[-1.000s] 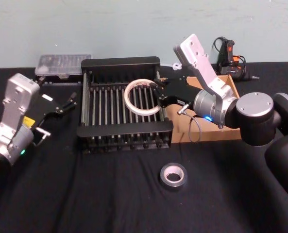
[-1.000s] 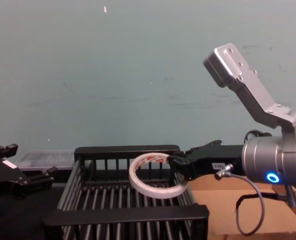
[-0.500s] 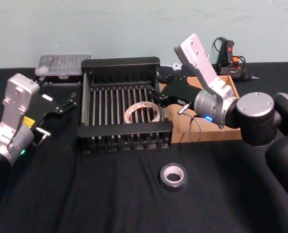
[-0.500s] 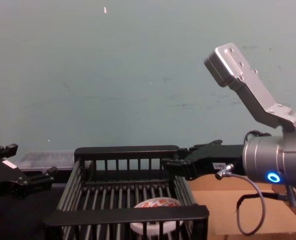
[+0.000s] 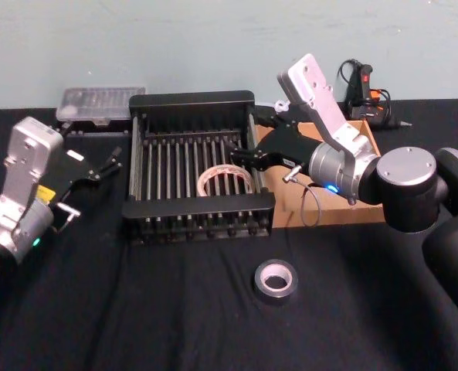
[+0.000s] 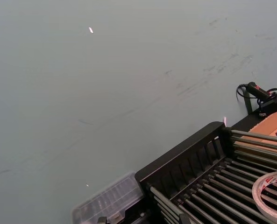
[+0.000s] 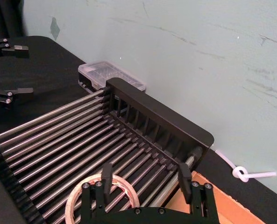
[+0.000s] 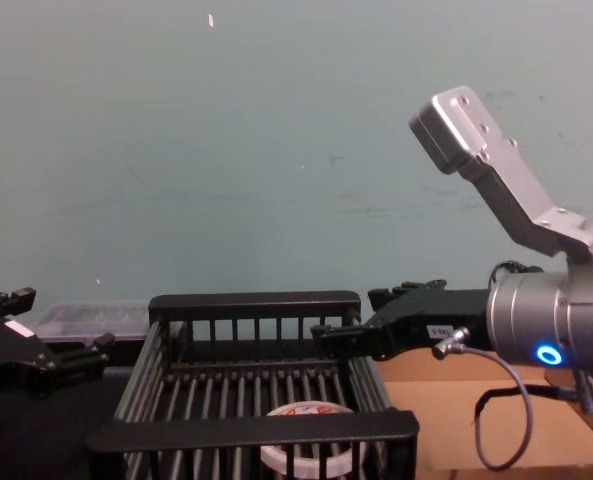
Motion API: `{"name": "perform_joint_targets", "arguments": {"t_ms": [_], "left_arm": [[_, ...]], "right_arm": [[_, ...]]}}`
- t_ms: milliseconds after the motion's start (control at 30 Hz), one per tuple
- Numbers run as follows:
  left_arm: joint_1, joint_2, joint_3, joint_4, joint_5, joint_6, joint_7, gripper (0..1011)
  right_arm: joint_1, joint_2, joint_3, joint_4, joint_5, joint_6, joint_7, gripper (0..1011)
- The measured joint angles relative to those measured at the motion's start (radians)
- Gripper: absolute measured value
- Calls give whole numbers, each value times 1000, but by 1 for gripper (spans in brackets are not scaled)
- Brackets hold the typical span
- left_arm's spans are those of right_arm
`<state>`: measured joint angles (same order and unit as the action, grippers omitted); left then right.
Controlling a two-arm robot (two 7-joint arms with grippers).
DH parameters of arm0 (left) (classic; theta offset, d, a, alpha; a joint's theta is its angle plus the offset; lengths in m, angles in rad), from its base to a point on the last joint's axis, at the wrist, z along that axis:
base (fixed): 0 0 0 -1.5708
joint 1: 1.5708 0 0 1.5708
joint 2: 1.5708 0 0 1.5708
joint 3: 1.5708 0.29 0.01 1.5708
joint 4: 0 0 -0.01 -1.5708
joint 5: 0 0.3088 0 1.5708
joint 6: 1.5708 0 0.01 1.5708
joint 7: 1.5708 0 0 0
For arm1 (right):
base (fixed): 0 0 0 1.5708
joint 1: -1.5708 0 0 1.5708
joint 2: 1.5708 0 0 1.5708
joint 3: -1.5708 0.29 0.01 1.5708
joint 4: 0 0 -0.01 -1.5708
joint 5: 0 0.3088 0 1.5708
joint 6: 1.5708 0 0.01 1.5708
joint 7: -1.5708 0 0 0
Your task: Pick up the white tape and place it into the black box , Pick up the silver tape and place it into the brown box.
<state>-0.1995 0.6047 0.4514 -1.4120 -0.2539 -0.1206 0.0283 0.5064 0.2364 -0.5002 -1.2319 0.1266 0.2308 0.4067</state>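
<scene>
From the head view, the white tape (image 5: 225, 180) lies flat on the barred floor of the black box (image 5: 191, 101), toward its near right part. The right gripper (image 5: 252, 137) hovers over the box's right rail, its fingers spread wide with nothing between them. The brown box (image 5: 368, 139) sits just right of the crate, largely behind the right arm. The silver tape (image 5: 276, 280) rests on the black cloth, near of both boxes and well apart from them. The left gripper (image 5: 105, 165) is parked to the left of the crate, fingers apart and empty.

In the left wrist view, the crate's far rail and part of the white ring show.

In the right wrist view, the two fingers (image 7: 107, 174) stand apart above the ring, not touching it.

In the chest view, the ring lies low inside the crate behind the near rail, seemingly tilted a little, while the right gripper hangs above the right rail.
</scene>
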Motion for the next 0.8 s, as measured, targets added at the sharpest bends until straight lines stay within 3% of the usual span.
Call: {"name": "perform_joint_targets", "arguments": {"t_ms": [167, 433, 567, 800], "left_arm": [[0, 0, 0, 0, 0, 0, 0, 1001], [0, 0, 0, 0, 0, 0, 0, 1001], [0, 0, 0, 0, 0, 0, 0, 1001], [0, 0, 0, 0, 0, 0, 0, 1001]], "right_arm": [[-5, 0, 6, -5, 0, 0, -6, 1000], [-33, 15, 38, -48, 4, 6, -19, 1002], [-61, 43, 56, -99, 12, 20, -16, 1002], [-142, 129, 108, -240, 66, 83, 21, 1002]]}}
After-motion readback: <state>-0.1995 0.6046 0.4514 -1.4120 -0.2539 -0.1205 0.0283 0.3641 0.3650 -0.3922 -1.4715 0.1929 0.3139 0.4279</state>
